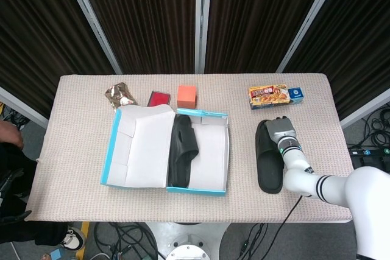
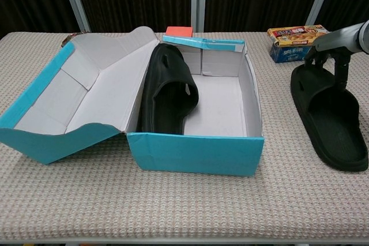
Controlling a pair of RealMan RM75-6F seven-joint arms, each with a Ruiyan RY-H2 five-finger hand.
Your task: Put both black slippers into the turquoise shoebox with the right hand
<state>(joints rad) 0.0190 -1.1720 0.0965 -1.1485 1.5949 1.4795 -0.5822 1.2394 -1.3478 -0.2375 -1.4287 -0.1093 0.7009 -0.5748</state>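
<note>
Fingers of the right hand pinch the far end of the table slipper.

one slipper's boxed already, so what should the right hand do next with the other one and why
Probably close the fingers on the far end of the second slipper and lift it. The right hand sits at that end, its fingers reaching down onto it, but the slipper lies flat on the table right of the turquoise shoebox, whose right half looks free.
</note>
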